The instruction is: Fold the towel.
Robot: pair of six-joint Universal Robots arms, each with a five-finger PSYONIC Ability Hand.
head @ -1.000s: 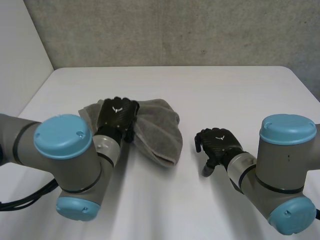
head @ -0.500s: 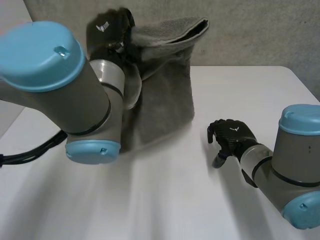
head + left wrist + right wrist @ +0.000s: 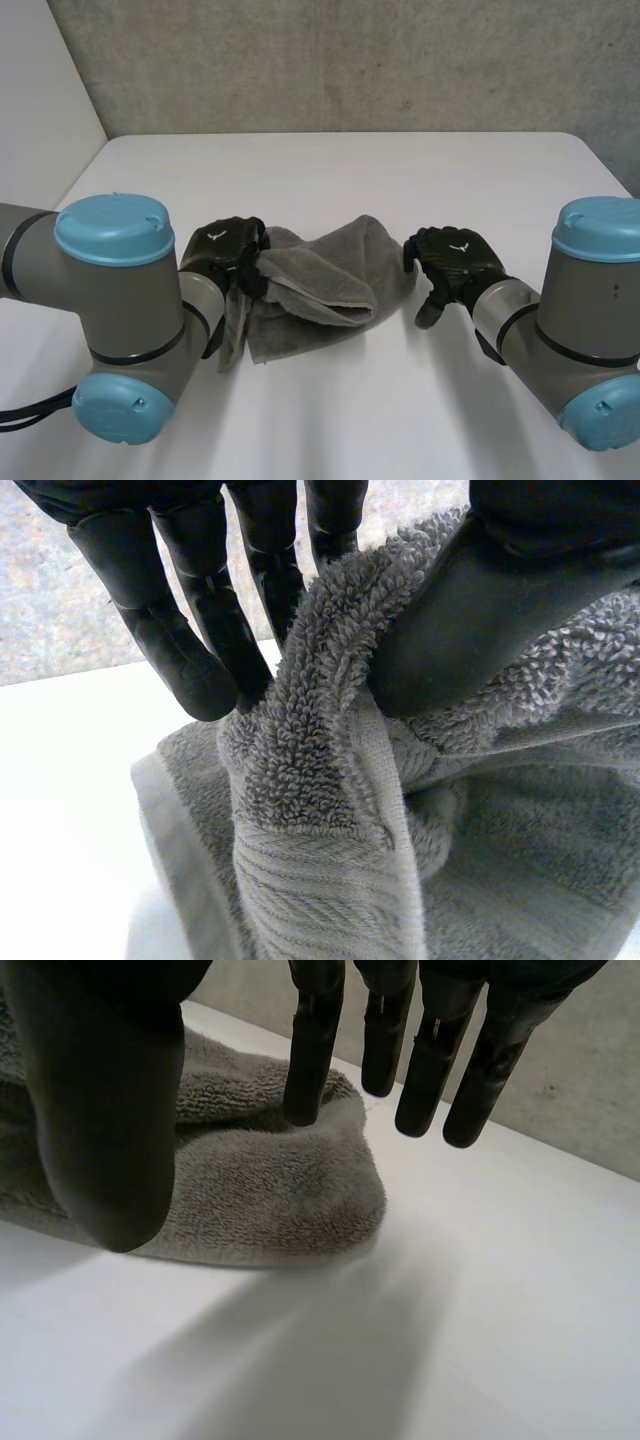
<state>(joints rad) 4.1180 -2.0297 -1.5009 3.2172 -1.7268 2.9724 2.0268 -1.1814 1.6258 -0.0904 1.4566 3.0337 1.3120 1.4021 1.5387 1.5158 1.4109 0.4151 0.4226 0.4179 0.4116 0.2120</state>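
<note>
White table [image 3: 350, 165] before grey concrete wall [image 3: 400, 60]

Our right hand [image 3: 95, 1100] hangs with straight fingers [image 3: 310, 1050] over the rounded end of the grey towel [image 3: 260, 1185], which lies on the white table [image 3: 480, 1300].

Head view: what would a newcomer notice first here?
The crumpled grey towel lies in a heap on the white table, between the two black hands. The left hand is at its left end, its fingers and thumb pinching a raised fold of terry. The right hand hangs open at the towel's right end, gripping nothing.
</note>
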